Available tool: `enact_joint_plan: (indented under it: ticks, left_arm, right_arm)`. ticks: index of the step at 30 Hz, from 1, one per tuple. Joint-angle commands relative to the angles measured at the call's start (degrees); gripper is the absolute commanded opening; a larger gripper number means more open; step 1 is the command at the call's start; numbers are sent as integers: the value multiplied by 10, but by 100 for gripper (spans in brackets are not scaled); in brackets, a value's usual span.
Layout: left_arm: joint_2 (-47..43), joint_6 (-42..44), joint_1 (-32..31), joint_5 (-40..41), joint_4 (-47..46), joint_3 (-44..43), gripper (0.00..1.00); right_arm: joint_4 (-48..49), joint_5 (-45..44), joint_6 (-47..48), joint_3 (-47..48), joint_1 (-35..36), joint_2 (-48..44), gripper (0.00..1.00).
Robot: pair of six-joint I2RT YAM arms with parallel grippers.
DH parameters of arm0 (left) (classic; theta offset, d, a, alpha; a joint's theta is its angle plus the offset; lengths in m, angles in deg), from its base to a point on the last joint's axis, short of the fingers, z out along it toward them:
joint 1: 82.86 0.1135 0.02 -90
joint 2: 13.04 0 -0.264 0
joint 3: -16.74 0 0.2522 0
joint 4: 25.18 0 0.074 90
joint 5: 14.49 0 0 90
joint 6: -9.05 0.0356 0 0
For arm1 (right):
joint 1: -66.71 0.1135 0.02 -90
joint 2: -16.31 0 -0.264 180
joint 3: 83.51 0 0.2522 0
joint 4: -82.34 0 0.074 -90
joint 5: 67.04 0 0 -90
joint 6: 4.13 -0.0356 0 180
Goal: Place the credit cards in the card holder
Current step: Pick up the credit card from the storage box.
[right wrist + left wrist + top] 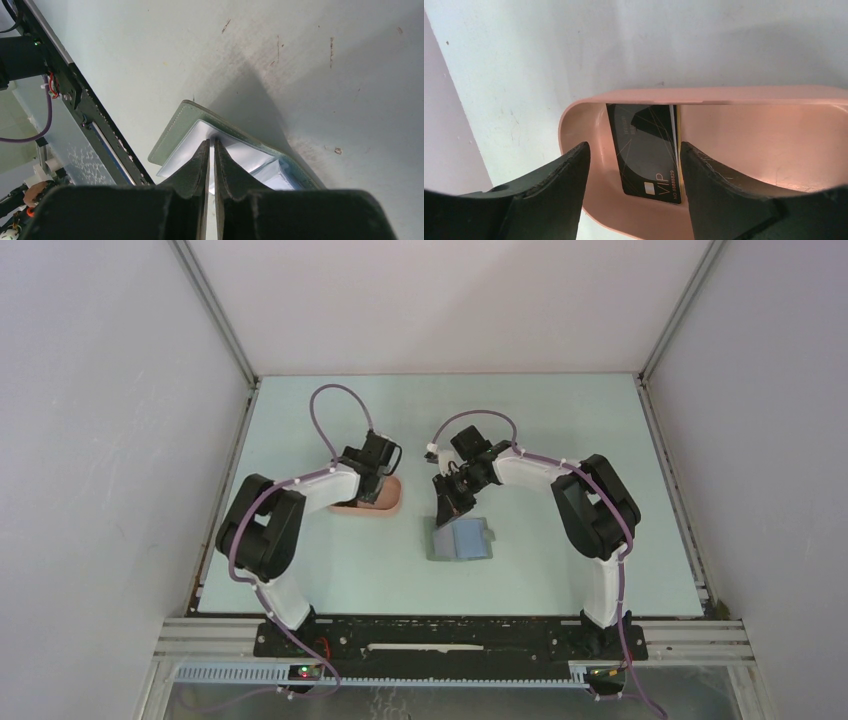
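Edges are set by grey walls (100, 460) on the left, far and right sides of the pale green surface (560, 430), and by a metal rail (450, 632) along the near side, where both arm bases are bolted. Open surface is seen beyond both wrists up to the far wall, and a strip of it lies between the pink tray (392, 504) and the card holder (470, 542), which are set apart near the middle. The credit cards (646, 135) are stacked on edge inside the tray, a black one marked VIP facing the left wrist camera, with white and yellow card edges behind it. The left pincer (633, 152) is held wide and lowered into the tray so that the stack stands between its fingers; one finger is just beside the card edges, and contact cannot be told. The card holder is laid open, its bluish inside turned up and its grey-green cover flat on the surface. The right pincer (210, 146) is poised directly over it with the fingers drawn to a narrow slit, their tips at the pale inner leaf; whether anything is pinched cannot be told. Each arm is folded with its elbow pushed outward toward its own side wall and its forearm angled inward, and a purple cable is looped above each wrist
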Motion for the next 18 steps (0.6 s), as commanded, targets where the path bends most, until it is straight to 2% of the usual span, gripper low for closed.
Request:
enact_joint_plan:
  ticks: [1,10,15,18]
  left_arm:
    - [8,8,1,6,17,-47,72]
    - [-5,-11,0,7,22,-50,73]
    - [-55,-49,1,-61,6,-38,72]
    - [-73,-82,0,-119,1,-33,64]
  right_arm:
    - [-3,8,9,20,2,-2,14]
    - [-4,8,11,22,3,-1,14]
    - [-4,7,12,22,2,-3,14]
    - [-5,7,12,22,1,-5,14]
